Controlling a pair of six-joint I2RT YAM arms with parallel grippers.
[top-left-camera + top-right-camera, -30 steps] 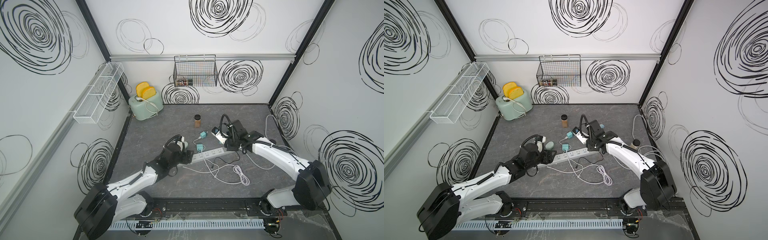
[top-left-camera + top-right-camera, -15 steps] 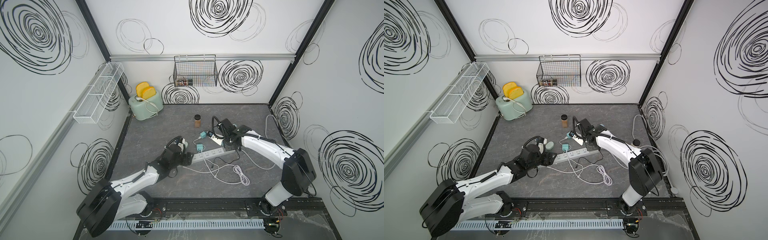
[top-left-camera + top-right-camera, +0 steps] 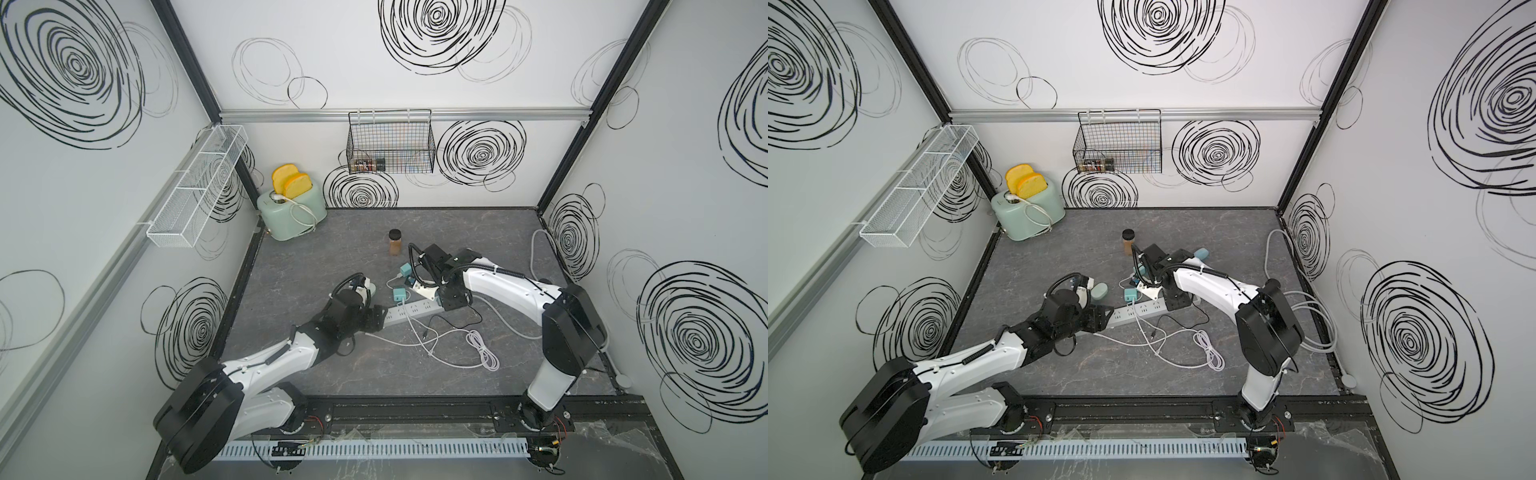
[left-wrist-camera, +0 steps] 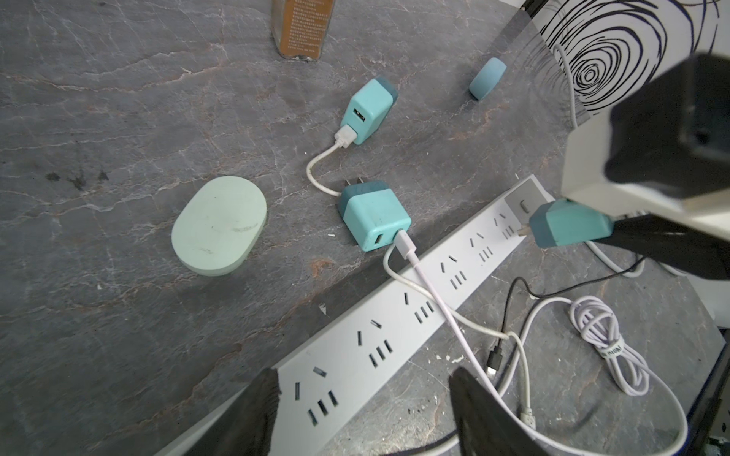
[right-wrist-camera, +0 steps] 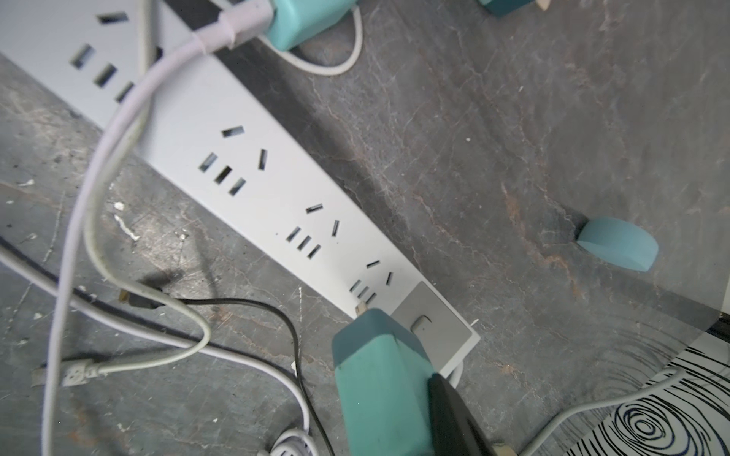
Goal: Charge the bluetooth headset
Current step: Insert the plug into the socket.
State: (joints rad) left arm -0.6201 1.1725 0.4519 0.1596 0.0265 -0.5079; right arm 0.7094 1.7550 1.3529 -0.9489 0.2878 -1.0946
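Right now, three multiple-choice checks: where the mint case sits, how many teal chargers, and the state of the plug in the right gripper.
1. The mint oval case lies: A. on the tabletop beside the power strip; B. stacked on the strip; C. clamped in a gripper.
2. Teal chargers in the left wrist view: A. one; B. two; C. three.
3. The held charger in the right gripper is: A. seated in a socket; B. prongs bare at the strip's end socket; C. lying loose.
Key: 1 A, it lies flat next to the strip. 2 C, two lie on the tabletop, one is gripped. 3 B, a bare prong tip shows outside the slots.
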